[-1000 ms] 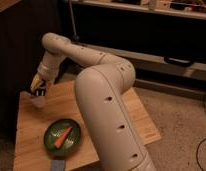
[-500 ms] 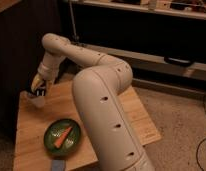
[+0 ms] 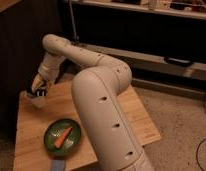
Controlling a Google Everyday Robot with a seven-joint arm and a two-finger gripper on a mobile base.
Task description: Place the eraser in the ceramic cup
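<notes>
Reaching across from the near right, the white arm [image 3: 103,95] ends in the pincer [image 3: 40,89] at the far left of the wooden table [image 3: 136,117], directly above the ceramic cup [image 3: 38,101]. Whether its fingers are apart or together cannot be told, and the eraser cannot be made out, so its long axis and heading stay unknown. The white cup stands upright with its wider rim up, close to the table's left edge. Nearer on the table lies a green plate [image 3: 51,135] carrying an orange carrot [image 3: 62,136], whose long axis runs diagonally from near left to far right. A flat blue-grey piece [image 3: 57,165] lies at the near edge. Behind the table a dark wall and a long low shelf [image 3: 161,57] cross the room; speckled floor [image 3: 181,125] lies to the right
</notes>
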